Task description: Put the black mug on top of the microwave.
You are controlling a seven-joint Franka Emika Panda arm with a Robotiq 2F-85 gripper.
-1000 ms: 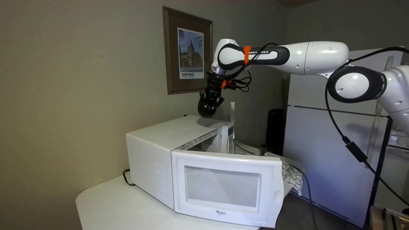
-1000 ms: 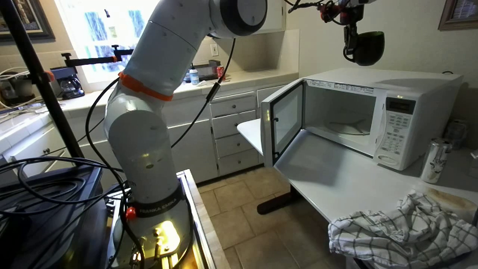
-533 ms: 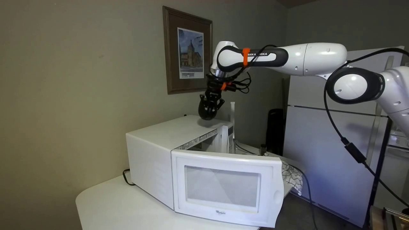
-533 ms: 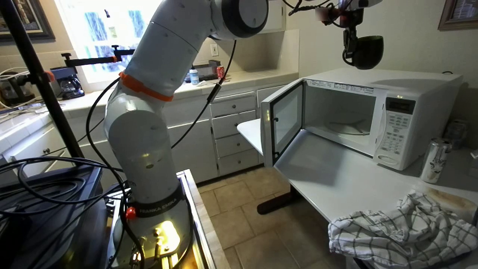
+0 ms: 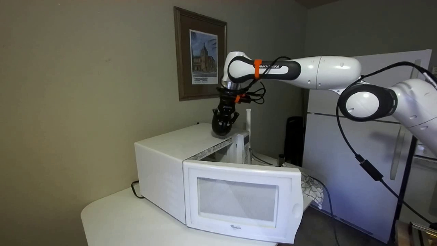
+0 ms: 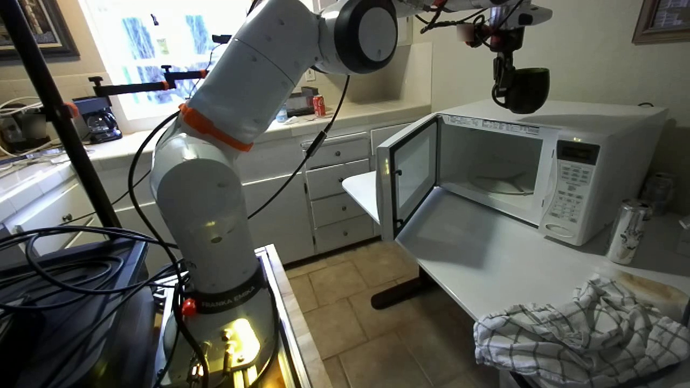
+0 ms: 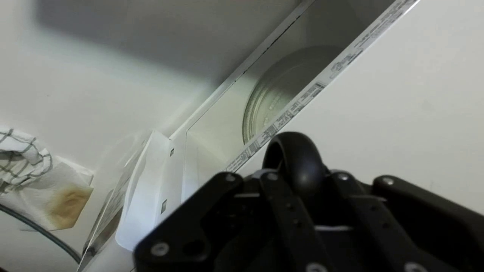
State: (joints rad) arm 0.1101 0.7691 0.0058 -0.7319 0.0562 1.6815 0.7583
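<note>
I'm counting one mug (image 6: pixel 530 90), one microwave (image 5: pixel 162 177), one gripper (image 6: pixel 502 89), one fridge (image 5: pixel 351 160), one towel (image 6: pixel 582 331) and two cans (image 6: pixel 627 234).

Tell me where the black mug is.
In an exterior view, the black mug is at upper right, gripped by the tool, low over the white microwave near its open front; contact is unclear.

In the wrist view, looking down close past the black two-fingered gripper (image 7: pixel 307 176). In an exterior view, facing the boxy white microwave (image 5: pixel 181 147) below it; in an exterior view, looking past a near white jointed arm (image 6: pixel 202 188). Sharing, in both exterior views, gripper and microwave.
</note>
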